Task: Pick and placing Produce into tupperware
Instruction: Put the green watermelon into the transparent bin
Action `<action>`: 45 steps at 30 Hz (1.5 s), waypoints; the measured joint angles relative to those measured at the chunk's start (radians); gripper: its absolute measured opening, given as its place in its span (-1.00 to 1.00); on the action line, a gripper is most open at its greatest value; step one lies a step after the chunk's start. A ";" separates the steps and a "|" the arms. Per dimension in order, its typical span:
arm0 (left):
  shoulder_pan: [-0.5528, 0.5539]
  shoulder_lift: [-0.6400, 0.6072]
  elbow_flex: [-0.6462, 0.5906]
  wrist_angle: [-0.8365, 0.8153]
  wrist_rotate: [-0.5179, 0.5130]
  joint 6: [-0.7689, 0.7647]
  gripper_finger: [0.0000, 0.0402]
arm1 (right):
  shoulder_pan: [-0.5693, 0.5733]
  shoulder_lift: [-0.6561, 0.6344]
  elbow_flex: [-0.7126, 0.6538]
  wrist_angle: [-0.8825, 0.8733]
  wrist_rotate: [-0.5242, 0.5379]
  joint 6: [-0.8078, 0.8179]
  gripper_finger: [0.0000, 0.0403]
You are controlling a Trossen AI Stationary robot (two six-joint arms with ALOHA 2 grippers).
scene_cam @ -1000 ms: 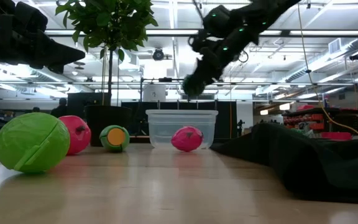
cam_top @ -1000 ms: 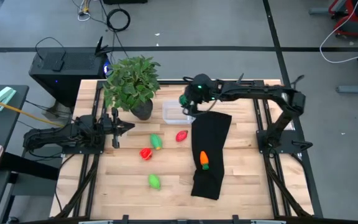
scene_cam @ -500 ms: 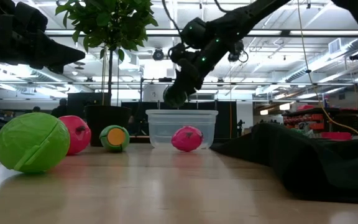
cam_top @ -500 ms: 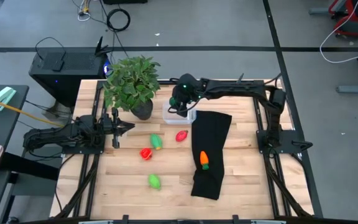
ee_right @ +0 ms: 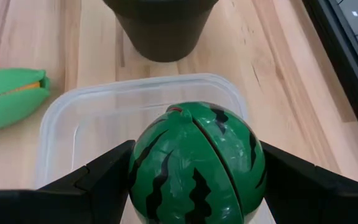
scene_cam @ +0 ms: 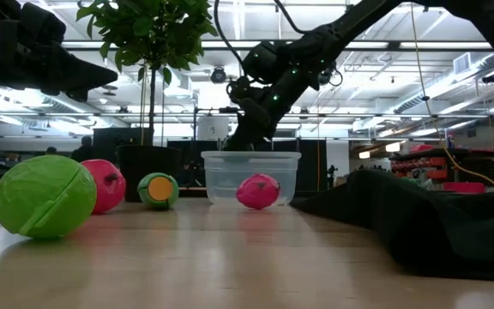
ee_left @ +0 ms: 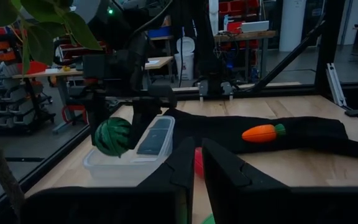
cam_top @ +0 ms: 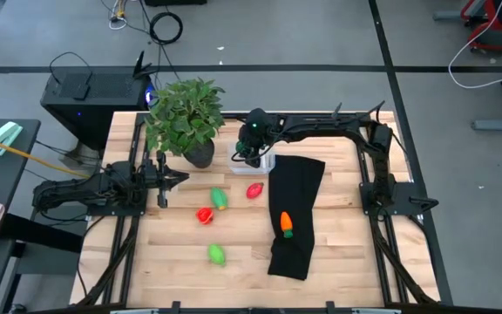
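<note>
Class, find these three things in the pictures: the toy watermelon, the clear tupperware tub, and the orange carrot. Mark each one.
toy watermelon (ee_right: 194, 165): right wrist view, on its striped green front.
tupperware tub (ee_right: 67, 118): right wrist view, on its clear wall near the rim.
orange carrot (ee_left: 258, 133): left wrist view, on its orange body.

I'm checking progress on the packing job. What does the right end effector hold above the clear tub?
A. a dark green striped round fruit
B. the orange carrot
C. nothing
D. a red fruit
A: in the right wrist view the right end effector is shut on the dark green watermelon, held just above the tupperware, while the carrot lies on the black cloth.
</note>
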 joint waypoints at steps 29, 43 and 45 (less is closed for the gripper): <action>0.000 0.000 0.000 0.000 0.000 -0.001 -0.85 | 0.063 0.001 -0.001 0.018 -0.052 -0.011 0.55; 0.000 0.000 0.000 0.000 0.000 0.000 -0.82 | 0.059 0.012 -0.002 0.027 -0.048 -0.006 0.55; 0.000 0.000 0.000 0.000 0.000 0.000 -0.84 | 0.057 0.025 -0.004 0.013 -0.047 -0.005 0.55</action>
